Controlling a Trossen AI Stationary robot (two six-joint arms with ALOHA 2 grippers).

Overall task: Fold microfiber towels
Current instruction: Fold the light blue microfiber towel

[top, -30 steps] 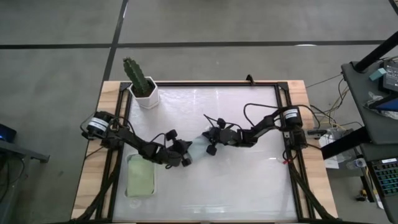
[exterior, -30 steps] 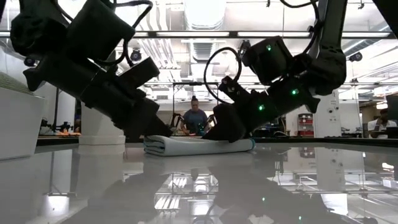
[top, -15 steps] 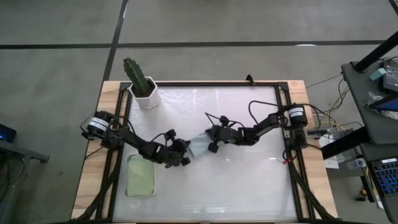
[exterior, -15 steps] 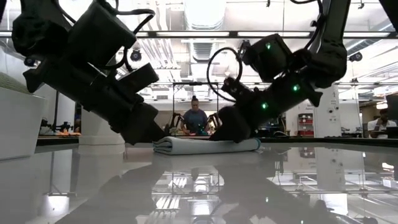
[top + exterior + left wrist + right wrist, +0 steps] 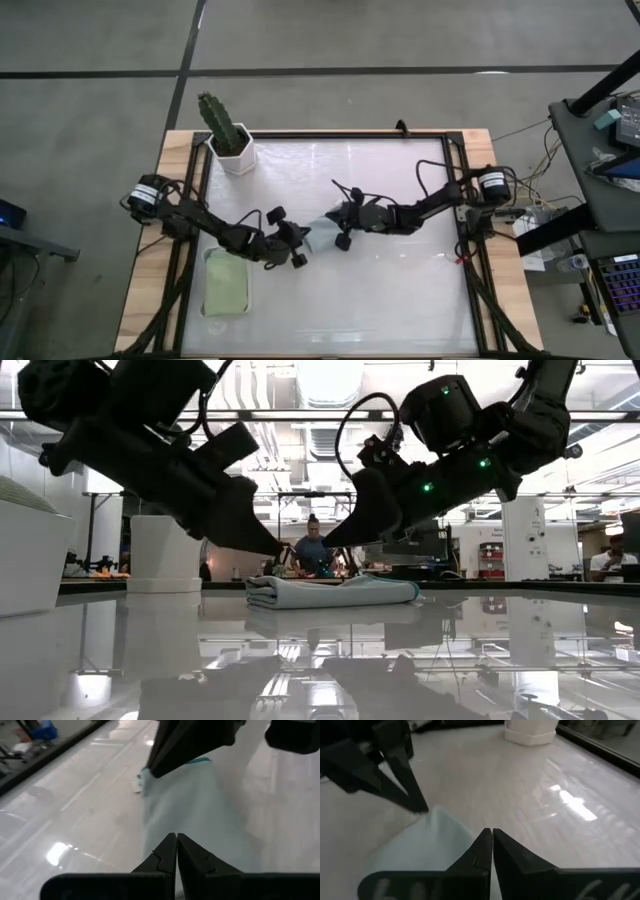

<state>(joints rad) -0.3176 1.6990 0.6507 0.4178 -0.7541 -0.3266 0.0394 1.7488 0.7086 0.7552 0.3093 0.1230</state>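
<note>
Far left on the table, a sage green towel [image 5: 226, 283] lay folded in the white tray [image 5: 208, 305], already out of play. Next came the left gripper [image 5: 298, 240], fingers pressed together on nothing, hanging just above the near end of the pale blue towel [image 5: 322, 235]. That towel sat about mid-table, a flat folded bundle; from table height it [image 5: 335, 591] showed rounded stacked layers at one end. Over its other end hovered the right gripper [image 5: 338, 222], also pinched tight and empty, its tip [image 5: 337, 540] clear of the cloth.

How would it handle? Light, limp and soft, by the look of it: it would sag and unfold if lifted by one layer, and it would likely slide easily on that glossy, reflective table [image 5: 400, 290]. The best hold seemed to be the thick rounded fold, pinching all layers together, or both ends at once.

Room to move: plenty of bare surface toward the right side and the front edge. At the back left corner stood a potted cactus [image 5: 226, 130], well apart. The tray sat near the left arm's path, the tightest spot. The black frame rails [image 5: 457, 200] bounded the sides.
</note>
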